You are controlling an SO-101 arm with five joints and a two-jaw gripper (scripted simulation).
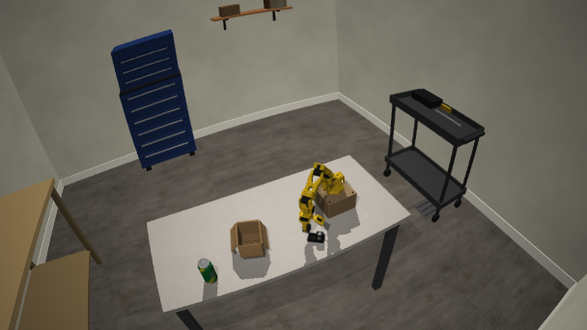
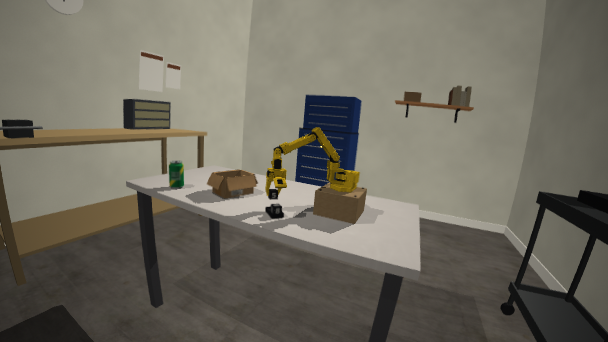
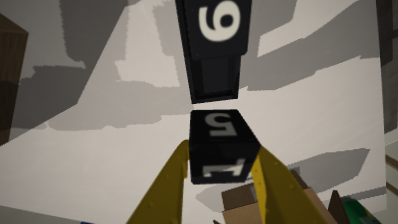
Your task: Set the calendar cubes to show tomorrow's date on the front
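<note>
Pale matte table top (image 1: 193, 227) (image 2: 390, 220) (image 3: 100, 175), smooth, laid out before a plain wall and a blue drawer cabinet (image 1: 156, 108) (image 2: 330, 117). The gripper (image 1: 313, 227) (image 2: 275, 187) (image 3: 222, 161) is clamped on a black cube (image 2: 273, 194) (image 3: 215, 145), one finger along each side, held above the table and beside the tray (image 1: 309, 237) (image 2: 270, 211) (image 3: 193, 75). Two faces of the held cube are legible in the wrist view, marked 5 and 1. The grip on opposite sides presumably leaves the underside free for seating. The second cube (image 1: 321, 234) (image 2: 277, 210) (image 3: 220, 25) occupies one end of the tray, its visible digit reading as 6 or 9; the other end stands vacant, apparently reserved for the held cube. Which digits face the front cannot be verified. Materials: cubes dark with pale numerals, edges crisp; tray black, shallow, thin-walled; fingers yellow and tapering; open carton (image 1: 253, 250) (image 2: 232, 187) (image 3: 240, 207) brown, flaps splayed; can (image 1: 208, 271) (image 2: 176, 175) (image 3: 356, 212) green, cylindrical. Alignment over the vacant end is judged the next requirement; a tilted entry could catch the tray wall.
</note>
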